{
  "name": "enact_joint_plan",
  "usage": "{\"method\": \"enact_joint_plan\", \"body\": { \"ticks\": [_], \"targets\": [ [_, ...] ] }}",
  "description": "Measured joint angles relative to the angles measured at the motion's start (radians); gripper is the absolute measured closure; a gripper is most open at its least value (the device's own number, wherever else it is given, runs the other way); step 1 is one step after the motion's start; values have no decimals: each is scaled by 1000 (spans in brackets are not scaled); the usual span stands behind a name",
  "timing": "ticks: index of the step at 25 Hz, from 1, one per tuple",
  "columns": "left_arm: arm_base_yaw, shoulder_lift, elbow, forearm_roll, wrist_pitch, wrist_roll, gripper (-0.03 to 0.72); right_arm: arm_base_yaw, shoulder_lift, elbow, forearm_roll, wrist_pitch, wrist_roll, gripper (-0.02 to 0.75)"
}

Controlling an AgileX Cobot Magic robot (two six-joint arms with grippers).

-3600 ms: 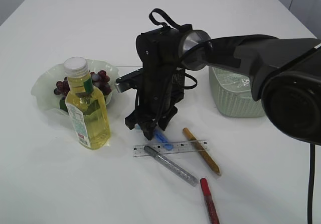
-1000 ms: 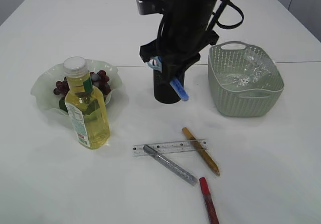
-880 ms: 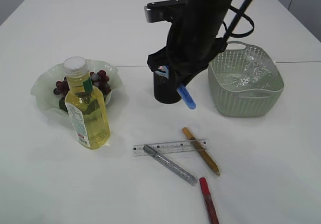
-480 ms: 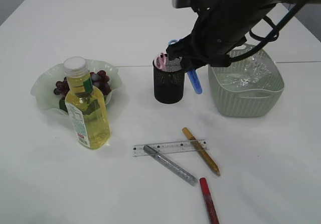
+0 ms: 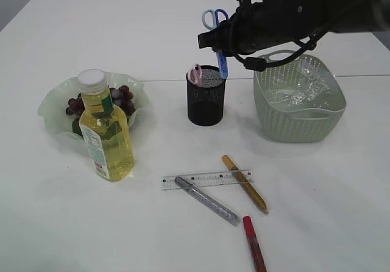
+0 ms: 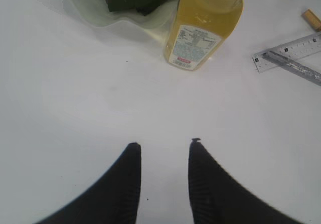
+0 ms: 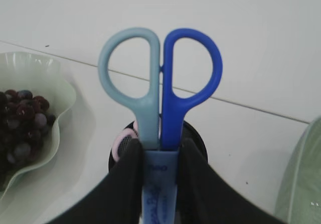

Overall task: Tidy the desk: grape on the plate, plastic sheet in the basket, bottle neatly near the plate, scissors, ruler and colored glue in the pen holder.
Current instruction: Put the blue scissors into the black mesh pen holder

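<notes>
My right gripper point(image 7: 159, 151) is shut on the sheathed blue scissors point(image 7: 160, 83), which it holds upright, handles up. Their tip hangs at the mouth of the black mesh pen holder point(image 5: 206, 104). In the exterior view the scissors point(image 5: 214, 19) stick up from that gripper point(image 5: 222, 43). The bottle point(image 5: 106, 132) of yellow liquid stands in front of the plate point(image 5: 55, 104) with the grapes point(image 5: 119, 95). The ruler point(image 5: 207, 179) lies flat with the silver point(image 5: 207, 200), gold point(image 5: 244, 182) and red point(image 5: 254, 243) glue pens. Crumpled plastic sheet point(image 5: 298, 86) lies in the basket point(image 5: 298, 125). My left gripper point(image 6: 163, 146) is open over bare table, near the bottle point(image 6: 205, 28).
A pink item point(image 5: 195, 74) stands in the pen holder. The basket sits close to the right of the holder, under my right arm. The left wrist view shows the ruler's end point(image 6: 291, 48) and the silver pen point(image 6: 296, 69) at its right edge.
My right gripper has lifted the scissors from in front of the pen holder and turned them upright above it. The left gripper and the table's items have not moved.
</notes>
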Motion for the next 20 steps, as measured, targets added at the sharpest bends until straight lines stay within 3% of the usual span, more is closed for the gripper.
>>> {"method": "enact_joint_plan", "body": {
  "ticks": [11,20],
  "targets": [
    [0,0,0,0,29,0,447,0,128,2,4,-316,6,613],
    [0,0,0,0,30,0,447,0,198,2,4,-434,9,613]
  ]
}}
